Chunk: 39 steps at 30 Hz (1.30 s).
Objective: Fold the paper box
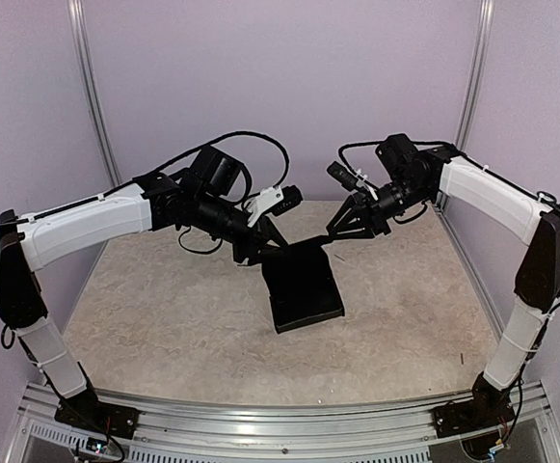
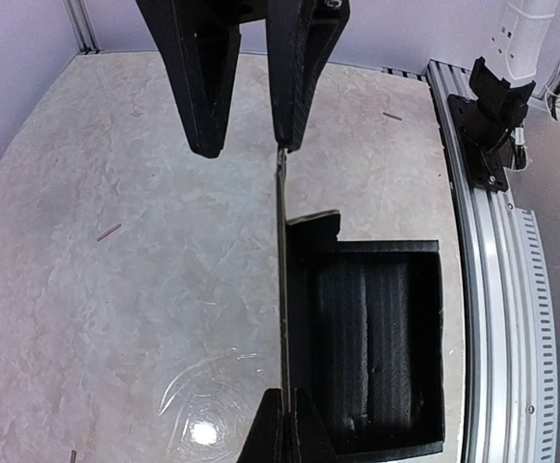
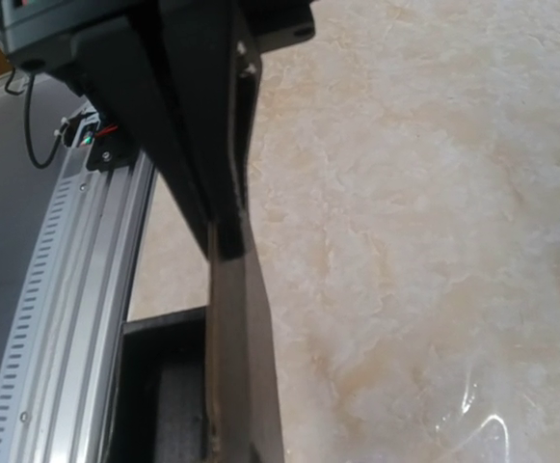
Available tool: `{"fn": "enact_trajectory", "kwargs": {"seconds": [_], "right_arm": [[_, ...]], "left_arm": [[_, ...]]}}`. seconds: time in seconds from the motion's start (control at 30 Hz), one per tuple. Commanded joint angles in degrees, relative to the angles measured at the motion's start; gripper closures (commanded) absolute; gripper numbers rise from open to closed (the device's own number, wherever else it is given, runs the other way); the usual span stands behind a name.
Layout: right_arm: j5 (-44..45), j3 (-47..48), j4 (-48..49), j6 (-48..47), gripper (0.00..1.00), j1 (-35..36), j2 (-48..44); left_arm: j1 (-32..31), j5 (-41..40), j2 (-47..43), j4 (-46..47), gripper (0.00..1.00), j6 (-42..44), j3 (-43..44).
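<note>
The paper box (image 1: 304,289) lies near the middle of the bench (image 1: 164,309). It is matte black, and its walls are already raised into a shallow open tray. Its lid flap (image 2: 282,289) stands on edge along one side. The left gripper (image 3: 226,253) is clamped onto that flap, fingers pressed together on the thin card. The right gripper (image 2: 246,149) has its jaws apart: one fingertip touches an end of the flap's edge, and nothing sits between them. We judge the body formed and the closing left to do, since the flap must come down over the cavity and be tucked in. We can read no brand, label or writing on the box, the arms or the aluminium rail (image 2: 496,318) at the near edge.
</note>
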Motion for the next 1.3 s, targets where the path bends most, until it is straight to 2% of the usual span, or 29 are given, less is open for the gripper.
{"fn": "enact_trajectory", "kwargs": {"seconds": [0.0, 0.53, 0.73, 1.27], "right_arm": [[0.96, 0.81, 0.86, 0.94, 0.73, -0.69, -0.89], [1.30, -0.24, 0.67, 0.69, 0.71, -2.17, -0.20], [0.24, -1.52, -1.85, -2.55, 0.65, -0.38, -0.64], [-1.33, -0.46, -3.19, -3.68, 0.66, 1.84, 0.20]], "left_arm": [[-0.28, 1.39, -1.13, -1.15, 1.00, 0.89, -0.11], [-0.25, 0.94, -0.89, -0.49, 1.00, 0.61, -0.06], [0.19, -0.22, -0.75, 0.93, 1.00, -0.58, 0.04], [0.47, 0.17, -0.32, 1.81, 1.00, -1.47, 0.19]]}}
